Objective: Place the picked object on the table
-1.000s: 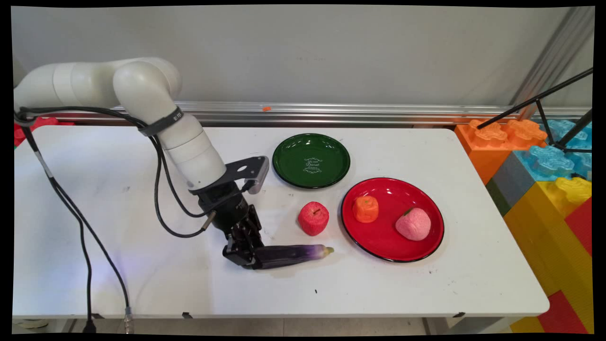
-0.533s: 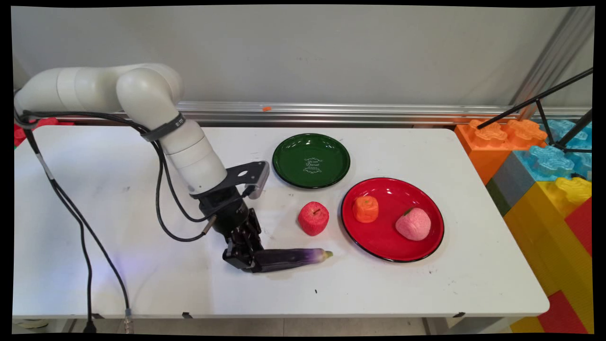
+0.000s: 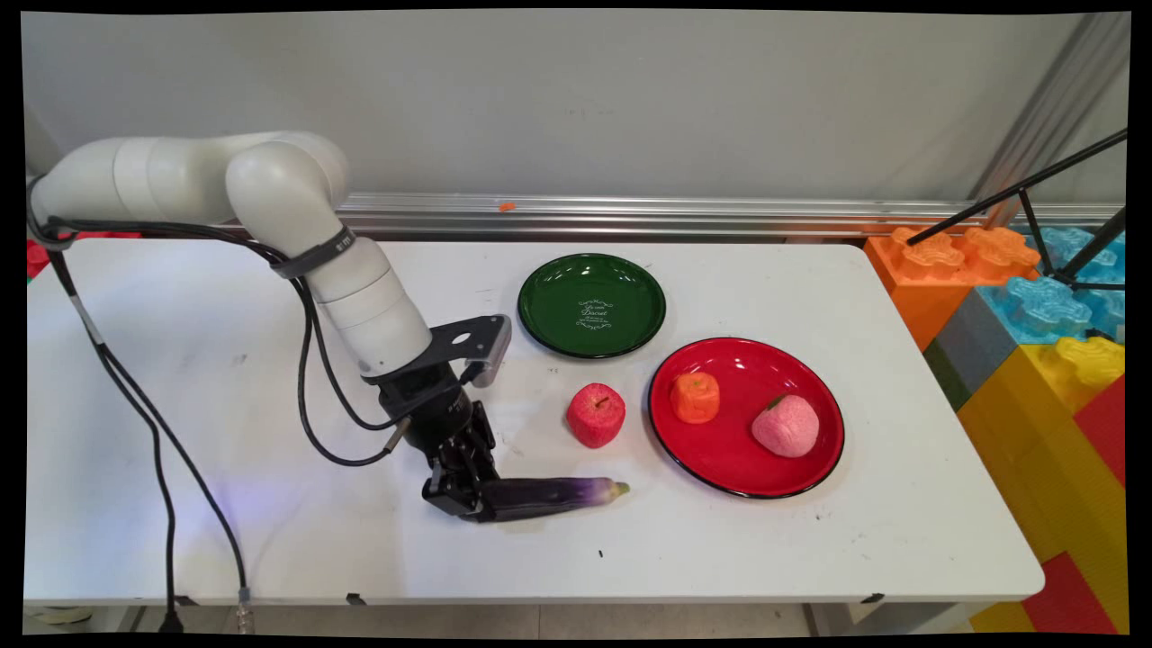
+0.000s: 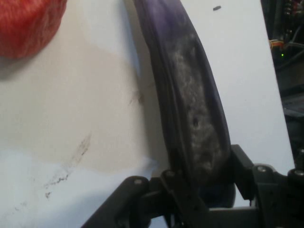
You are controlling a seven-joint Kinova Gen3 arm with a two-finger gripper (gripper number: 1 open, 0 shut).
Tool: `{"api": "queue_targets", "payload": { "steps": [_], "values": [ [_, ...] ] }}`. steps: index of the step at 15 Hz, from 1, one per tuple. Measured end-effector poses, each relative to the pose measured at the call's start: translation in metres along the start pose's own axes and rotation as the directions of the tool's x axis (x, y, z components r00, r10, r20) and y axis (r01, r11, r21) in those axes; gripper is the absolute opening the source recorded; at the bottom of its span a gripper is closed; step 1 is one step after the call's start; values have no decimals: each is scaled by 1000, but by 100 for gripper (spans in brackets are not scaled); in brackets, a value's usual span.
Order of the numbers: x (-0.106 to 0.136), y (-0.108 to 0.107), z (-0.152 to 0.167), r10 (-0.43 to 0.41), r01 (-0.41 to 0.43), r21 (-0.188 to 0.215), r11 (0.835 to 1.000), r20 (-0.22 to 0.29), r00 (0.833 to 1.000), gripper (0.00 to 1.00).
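Main view: low over the white desk (image 3: pixel 810 558), the end effector (image 3: pixel 461 497) pinches the dark end of a purple eggplant (image 3: pixel 549 494) (lying flat, pale tip pointing right). Beyond it stands a red apple (image 3: pixel 595 415), then a green plate (image 3: pixel 591 305) and a red plate (image 3: pixel 747 468) bearing two fruits.

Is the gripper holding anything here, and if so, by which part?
Yes. The gripper is shut on the purple eggplant, gripping its blunt end, opposite the pale stem tip that points toward the red plate.
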Motion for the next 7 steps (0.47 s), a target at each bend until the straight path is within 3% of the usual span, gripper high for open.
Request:
{"api": "queue_targets", "payload": {
  "steps": [1,2,7],
  "values": [
    [0,0,0,1,-1,-1,1000,0,1000,0],
    [0,0,1,3,-3,-1,1000,-1,1000,100],
    [2,-1,-2,-1,1,1,1000,-12,1000,100]
  ]
}}
